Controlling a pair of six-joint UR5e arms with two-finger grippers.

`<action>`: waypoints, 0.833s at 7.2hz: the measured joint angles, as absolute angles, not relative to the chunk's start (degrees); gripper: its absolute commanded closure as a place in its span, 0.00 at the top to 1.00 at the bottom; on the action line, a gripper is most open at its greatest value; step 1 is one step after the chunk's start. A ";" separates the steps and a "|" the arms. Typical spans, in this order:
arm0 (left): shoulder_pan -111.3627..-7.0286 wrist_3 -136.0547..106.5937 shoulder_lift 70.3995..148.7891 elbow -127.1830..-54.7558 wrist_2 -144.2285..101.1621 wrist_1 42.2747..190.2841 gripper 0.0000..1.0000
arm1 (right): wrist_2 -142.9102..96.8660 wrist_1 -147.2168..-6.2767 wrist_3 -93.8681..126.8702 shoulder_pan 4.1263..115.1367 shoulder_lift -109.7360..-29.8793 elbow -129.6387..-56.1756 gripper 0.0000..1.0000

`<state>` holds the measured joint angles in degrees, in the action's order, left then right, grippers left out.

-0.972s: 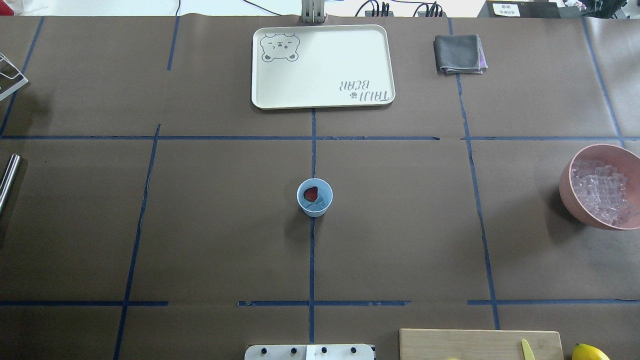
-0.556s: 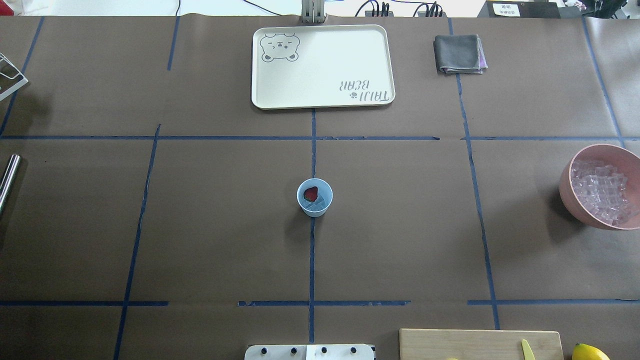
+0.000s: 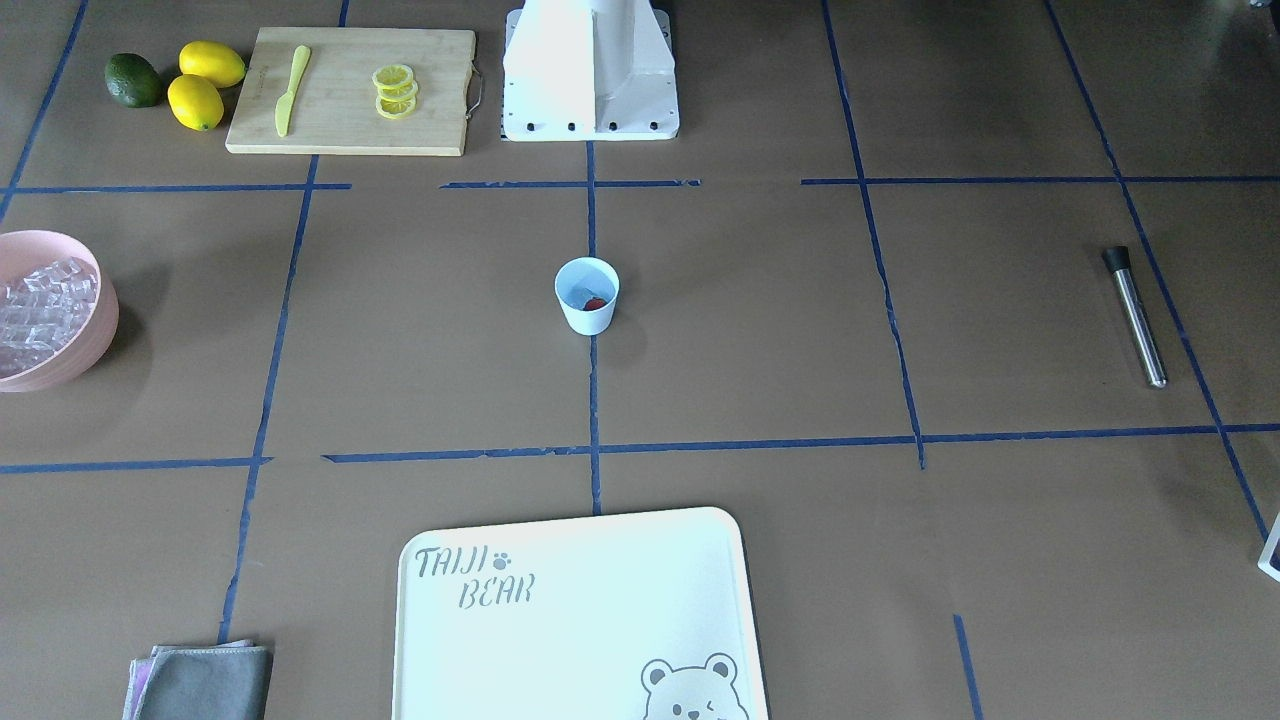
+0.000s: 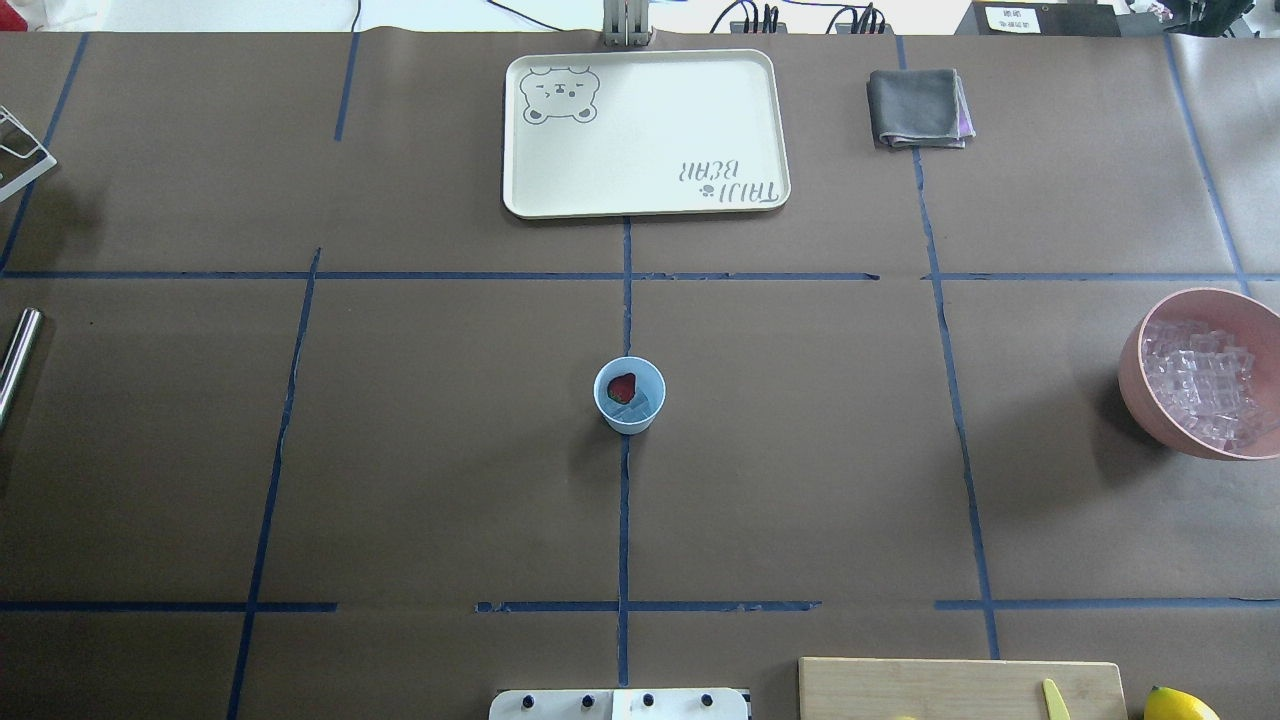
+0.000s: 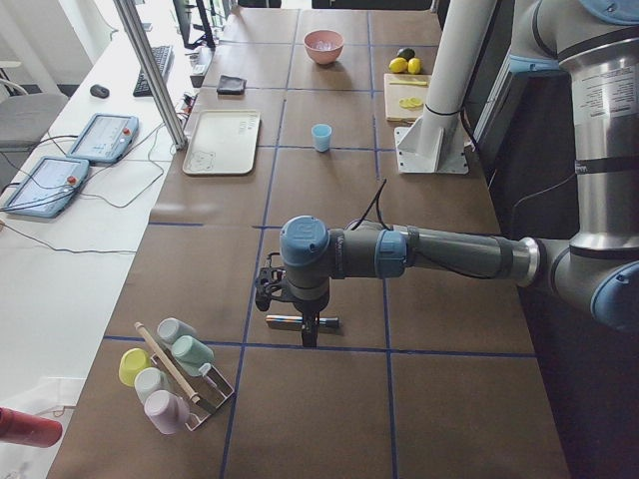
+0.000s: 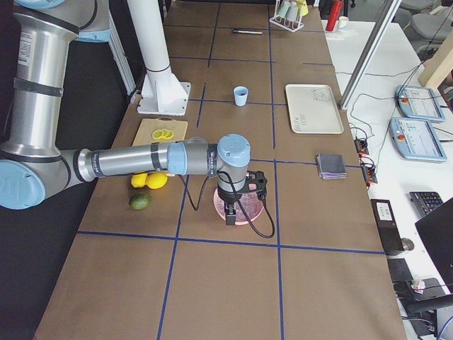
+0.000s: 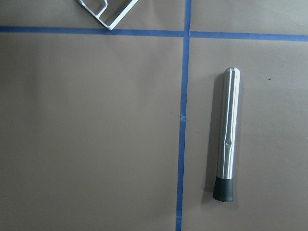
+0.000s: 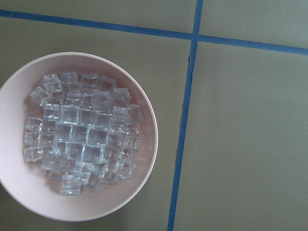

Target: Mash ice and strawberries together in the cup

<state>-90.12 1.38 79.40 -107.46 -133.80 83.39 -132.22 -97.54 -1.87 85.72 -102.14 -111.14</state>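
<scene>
Brown paper-covered table (image 4: 400, 450), taped in blue; small light blue tapered cup (image 4: 629, 395) at overhead centre holds one red strawberry (image 4: 622, 386) and clear ice cubes (image 4: 641, 405); left gripper (image 5: 306, 334) and right gripper (image 6: 231, 214): opening cannot be told.

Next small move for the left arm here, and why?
Probably lower the left gripper onto the metal masher lying flat on the table below it and grasp it: the cup already holds the strawberry and ice, unmashed.
</scene>
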 measured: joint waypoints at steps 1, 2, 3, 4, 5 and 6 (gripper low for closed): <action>-90.05 1.57 79.11 -108.70 -133.77 83.80 1.00 | -132.28 -97.38 -1.75 85.59 -102.14 -110.53 1.00; -90.03 1.64 78.75 -109.57 -133.83 84.12 1.00 | -132.32 -97.27 -1.65 85.33 -102.10 -109.86 1.00; -90.01 1.64 78.53 -110.03 -133.86 84.41 1.00 | -132.35 -97.21 -1.56 85.04 -102.02 -109.53 1.00; -90.00 1.61 78.40 -110.21 -133.81 84.56 1.00 | -132.30 -97.16 -1.54 84.89 -101.93 -109.40 1.00; -90.00 1.59 78.14 -110.48 -133.82 84.49 1.00 | -132.17 -97.11 -1.58 84.86 -101.87 -109.37 1.00; -89.84 1.60 77.53 -110.93 -133.89 84.39 1.00 | -132.10 -97.05 -1.63 84.83 -101.77 -109.36 1.00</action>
